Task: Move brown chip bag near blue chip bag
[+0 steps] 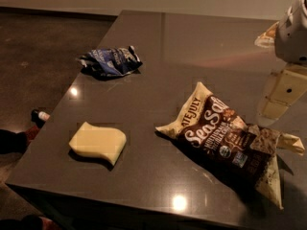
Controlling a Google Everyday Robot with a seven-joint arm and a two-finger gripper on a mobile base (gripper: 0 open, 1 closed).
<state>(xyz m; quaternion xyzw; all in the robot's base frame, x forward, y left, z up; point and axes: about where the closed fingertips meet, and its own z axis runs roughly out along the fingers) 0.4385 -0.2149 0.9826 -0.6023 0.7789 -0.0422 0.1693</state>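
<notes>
The brown chip bag (225, 140) lies flat on the dark table (192, 47) at the front right, with white "Sea Salt" lettering facing up. The blue chip bag (110, 61) lies crumpled near the table's left edge, farther back, well apart from the brown bag. My gripper (280, 97) hangs at the right edge of the view, just behind and above the right end of the brown bag, below the white arm (292, 30). It holds nothing that I can see.
A pale yellow sponge-like block (98, 143) lies at the front left of the table. The table's left edge runs diagonally, with dark floor (38, 56) beyond it. A small bottle-like thing (39, 115) lies on the floor by that edge.
</notes>
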